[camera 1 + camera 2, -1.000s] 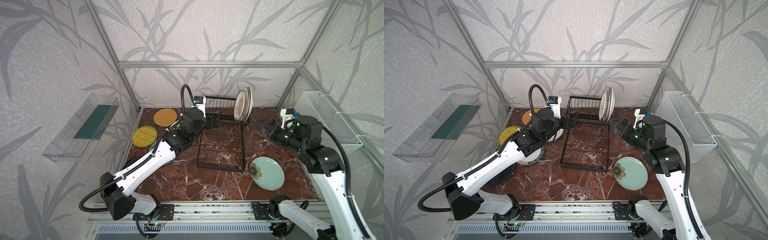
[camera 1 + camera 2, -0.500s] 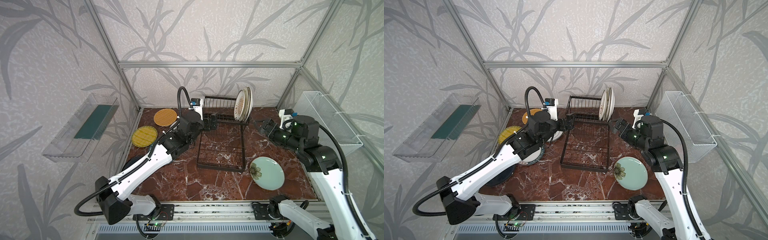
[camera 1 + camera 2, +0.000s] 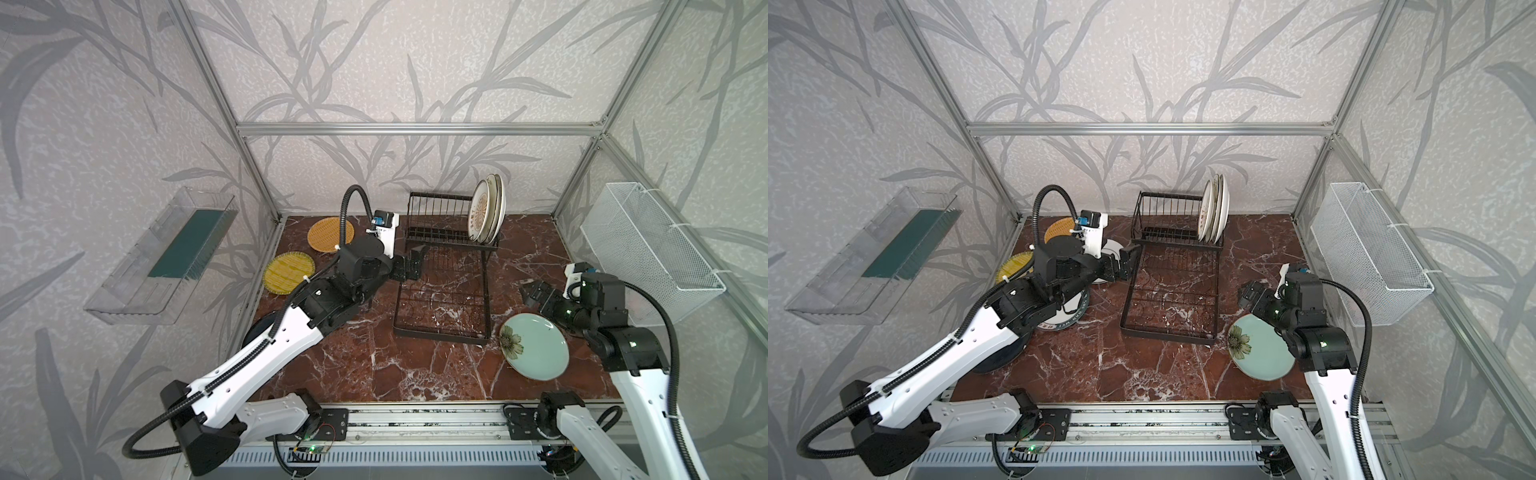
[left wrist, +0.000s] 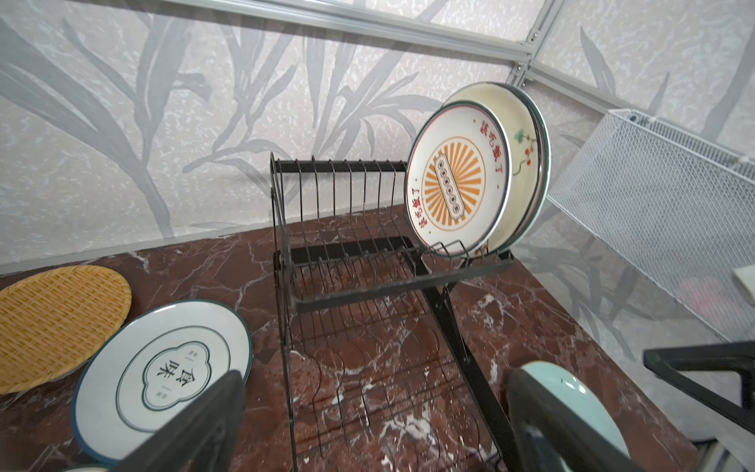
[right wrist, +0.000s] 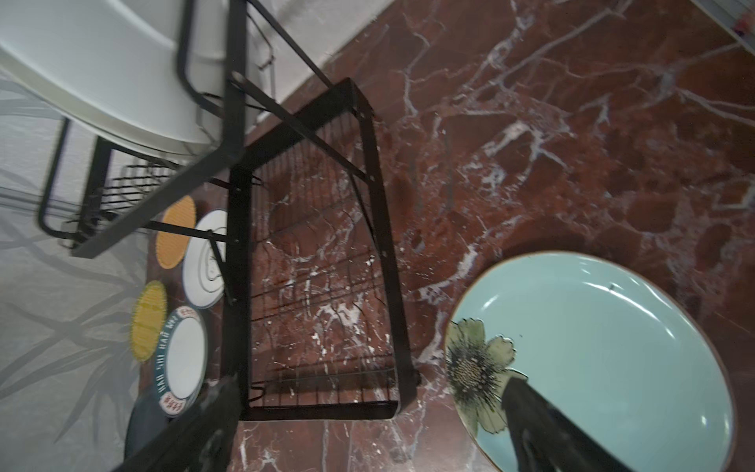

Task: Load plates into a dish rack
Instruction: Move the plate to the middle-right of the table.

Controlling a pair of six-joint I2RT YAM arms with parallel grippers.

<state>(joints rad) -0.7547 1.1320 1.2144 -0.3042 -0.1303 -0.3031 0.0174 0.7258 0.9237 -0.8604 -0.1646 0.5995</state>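
Observation:
The black wire dish rack [image 3: 446, 239] stands at the back middle, with three plates [image 3: 486, 208] upright at its right end, a white sunburst plate [image 4: 453, 188] foremost. My left gripper [image 3: 415, 259] hangs open and empty at the rack's left side, above its tray. Left of it lie a white emblem plate [image 4: 163, 376], an orange woven plate [image 3: 328, 233] and a yellow one [image 3: 286, 272]. A pale teal flower plate [image 3: 534, 347] lies flat by the rack's front right corner. My right gripper [image 3: 534, 291] is open and empty just behind and above it.
A dark-rimmed white plate with red lettering [image 3: 1067, 320] and a black plate [image 3: 1000, 357] lie partly under my left arm. A white mesh basket [image 3: 648, 253] hangs on the right wall and a clear bin [image 3: 166, 257] on the left wall.
My left gripper drew back a little leftward and toward the front from the rack's slots. My right gripper came forward toward the teal plate. No plate moved.

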